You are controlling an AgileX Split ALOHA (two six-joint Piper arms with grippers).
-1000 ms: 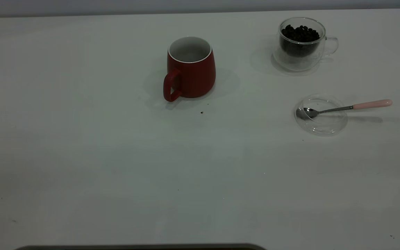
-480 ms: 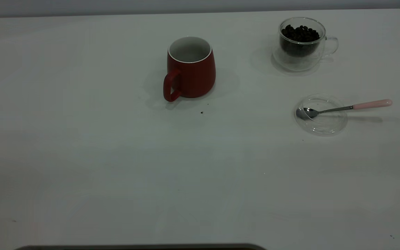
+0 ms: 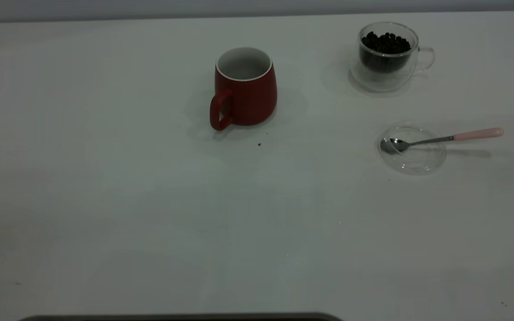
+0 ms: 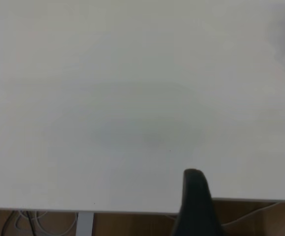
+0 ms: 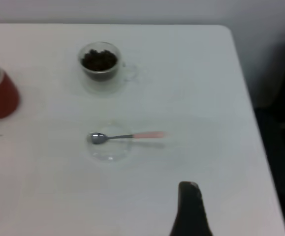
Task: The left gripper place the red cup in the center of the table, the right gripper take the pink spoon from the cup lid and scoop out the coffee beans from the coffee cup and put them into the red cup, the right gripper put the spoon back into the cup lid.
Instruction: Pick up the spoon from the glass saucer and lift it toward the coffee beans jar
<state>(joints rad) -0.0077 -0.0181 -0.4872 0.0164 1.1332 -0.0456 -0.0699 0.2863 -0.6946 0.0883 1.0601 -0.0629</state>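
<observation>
Red cup [image 3: 244, 89] stands mid-surface [image 3: 105, 200], nearer far edge, empty, ready for beans. Pink spoon [image 3: 444, 138] rests in cup lid [image 3: 413, 160], handle sticking out for easy grab. Coffee cup [image 3: 386, 55] full near far right corner. End effectors: cannot tell open or closed.

text: none readable | labels: none | brands: none | numbers: none | signs: none

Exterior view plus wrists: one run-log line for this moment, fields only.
red cup: upright, mid-table, empty | pink spoon: bowl in cup lid | coffee cup: holds coffee beans | grippers: away from all items
</observation>
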